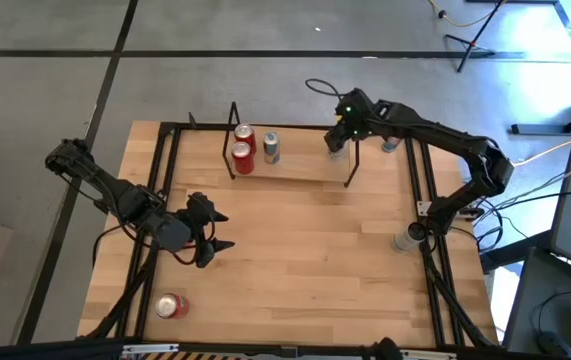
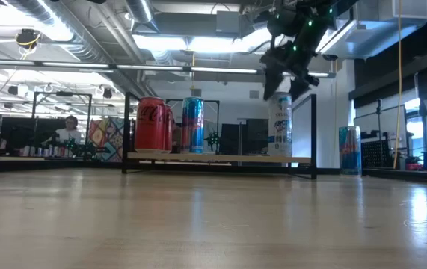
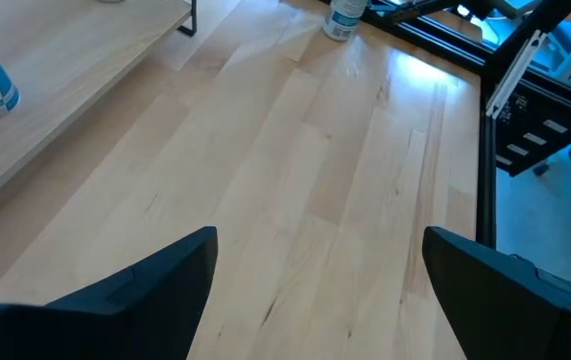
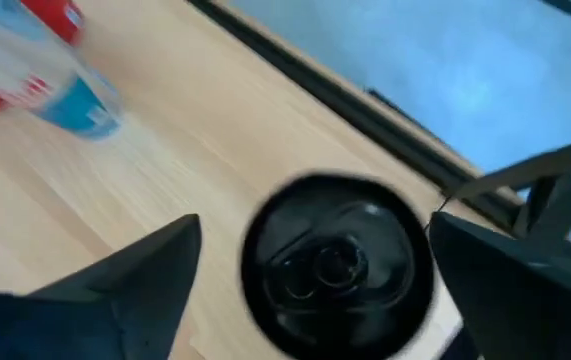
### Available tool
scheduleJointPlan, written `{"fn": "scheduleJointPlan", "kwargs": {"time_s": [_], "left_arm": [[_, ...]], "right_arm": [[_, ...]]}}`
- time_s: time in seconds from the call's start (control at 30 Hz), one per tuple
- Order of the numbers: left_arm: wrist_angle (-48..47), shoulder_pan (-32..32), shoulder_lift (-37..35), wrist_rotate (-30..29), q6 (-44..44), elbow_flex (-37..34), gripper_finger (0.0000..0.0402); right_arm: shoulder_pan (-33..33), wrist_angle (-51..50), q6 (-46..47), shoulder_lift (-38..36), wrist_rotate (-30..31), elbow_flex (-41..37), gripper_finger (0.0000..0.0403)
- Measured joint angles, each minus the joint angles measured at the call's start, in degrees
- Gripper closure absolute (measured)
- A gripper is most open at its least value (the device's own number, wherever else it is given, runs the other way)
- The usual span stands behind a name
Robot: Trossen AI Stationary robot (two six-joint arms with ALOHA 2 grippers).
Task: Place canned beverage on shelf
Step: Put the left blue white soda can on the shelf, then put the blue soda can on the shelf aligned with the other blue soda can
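The shelf (image 1: pixel 305 168) stands at the table's far middle; its wood floor also shows in the low view (image 2: pixel 220 158). Two red cans (image 1: pixel 243 147) and a blue-and-silver can (image 1: pixel 271 147) stand at its left end. A white can (image 2: pixel 280 128) stands upright on the shelf's right end; its dark top (image 4: pixel 333 265) shows in the right wrist view. My right gripper (image 2: pixel 288 75) is open just above this can, fingers pointing down on either side of the top. My left gripper (image 1: pixel 212 231) is open and empty over the table's left part.
A red can (image 1: pixel 171 305) stands upright near the table's front left corner. One can (image 1: pixel 391 143) stands just right of the shelf, another (image 1: pixel 405 237) by the right rail. Black frame rails (image 1: pixel 420 190) run along the table's sides.
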Motion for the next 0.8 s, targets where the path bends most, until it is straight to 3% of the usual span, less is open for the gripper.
{"fn": "scheduleJointPlan", "kwargs": {"time_s": [0.2,0.43,0.6,0.8], "left_arm": [[0.0,0.0,0.0,0.0,0.7,0.0,0.0058],[0.0,0.0,0.0,0.0,1.4,0.0,0.0058],[0.0,0.0,0.0,0.0,1.5,0.0,0.0058],[0.0,0.0,0.0,0.1,1.5,0.0,0.0058]], "right_arm": [[0.0,-11.0,-3.6,-1.3,-1.4,9.6,0.0051],[-1.7,-31.8,-4.0,-1.6,7.7,21.3,0.0089],[-9.0,-38.2,-4.0,-1.6,9.1,20.4,0.0106],[-20.0,-36.8,-4.6,-1.5,8.3,15.4,0.0109]]}}
